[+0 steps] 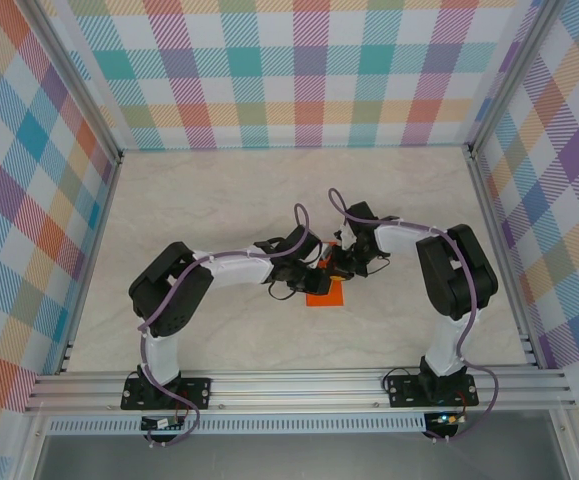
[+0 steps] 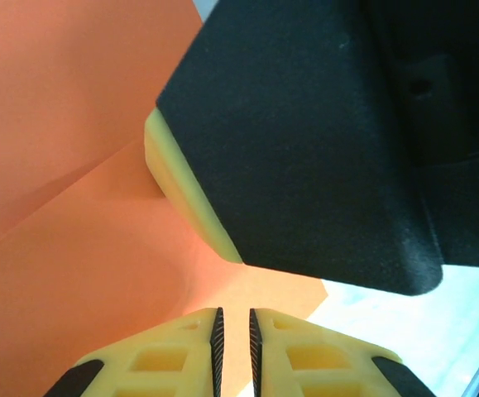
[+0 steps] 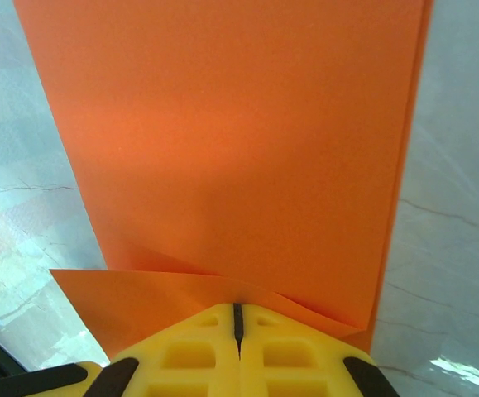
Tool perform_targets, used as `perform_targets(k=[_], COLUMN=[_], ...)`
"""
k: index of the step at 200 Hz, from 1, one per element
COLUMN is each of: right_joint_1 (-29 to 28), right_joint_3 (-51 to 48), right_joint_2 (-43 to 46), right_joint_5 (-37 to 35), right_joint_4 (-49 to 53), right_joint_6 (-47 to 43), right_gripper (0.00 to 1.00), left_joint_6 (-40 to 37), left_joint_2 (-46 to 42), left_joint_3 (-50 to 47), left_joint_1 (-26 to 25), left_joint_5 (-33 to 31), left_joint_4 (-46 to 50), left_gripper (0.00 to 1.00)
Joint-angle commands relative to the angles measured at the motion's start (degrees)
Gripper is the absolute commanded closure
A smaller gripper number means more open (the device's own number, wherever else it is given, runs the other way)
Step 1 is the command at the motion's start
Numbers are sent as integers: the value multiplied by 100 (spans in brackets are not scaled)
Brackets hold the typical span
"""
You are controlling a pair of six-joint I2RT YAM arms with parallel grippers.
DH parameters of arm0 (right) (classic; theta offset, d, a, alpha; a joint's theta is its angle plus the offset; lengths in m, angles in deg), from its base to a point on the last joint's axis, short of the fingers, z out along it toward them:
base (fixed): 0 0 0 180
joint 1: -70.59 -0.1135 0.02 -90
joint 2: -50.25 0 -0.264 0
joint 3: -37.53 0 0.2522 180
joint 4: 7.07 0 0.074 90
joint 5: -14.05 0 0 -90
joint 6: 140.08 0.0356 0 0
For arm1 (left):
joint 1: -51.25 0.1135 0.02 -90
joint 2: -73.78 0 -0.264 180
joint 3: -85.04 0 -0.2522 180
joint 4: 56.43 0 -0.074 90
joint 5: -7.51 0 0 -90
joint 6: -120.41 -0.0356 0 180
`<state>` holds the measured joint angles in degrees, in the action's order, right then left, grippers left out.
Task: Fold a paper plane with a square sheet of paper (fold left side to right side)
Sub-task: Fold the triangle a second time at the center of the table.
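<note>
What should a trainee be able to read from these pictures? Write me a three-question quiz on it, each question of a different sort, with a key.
1. True or false: the right end effector has its jaws shut.
2. The square sheet of paper is: A blue, B orange, C white.
3. Which end effector shows a narrow gap between its jaws?
Key: 1 true; 2 B; 3 the left end effector.
</note>
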<state>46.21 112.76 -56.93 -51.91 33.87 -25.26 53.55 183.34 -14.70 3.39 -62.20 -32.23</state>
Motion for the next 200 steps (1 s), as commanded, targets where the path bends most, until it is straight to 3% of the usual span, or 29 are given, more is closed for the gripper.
perform_targets(k=[1, 200], right_joint_1=[4, 3], right_joint_3=[-6, 148], right_joint_2=[-218, -365], right_joint_5=[-566, -759], right_joint_4=[356, 622], right_joint_6=[-126, -180], right_gripper=[100, 100], left_joint_6=[-22, -130], left_joint_2=[163, -501], left_joint_3=[-18, -1227], left_joint_1=[-22, -8], left_joint_5=[8, -201], left_joint_4=[182, 469], left_gripper=[82, 89])
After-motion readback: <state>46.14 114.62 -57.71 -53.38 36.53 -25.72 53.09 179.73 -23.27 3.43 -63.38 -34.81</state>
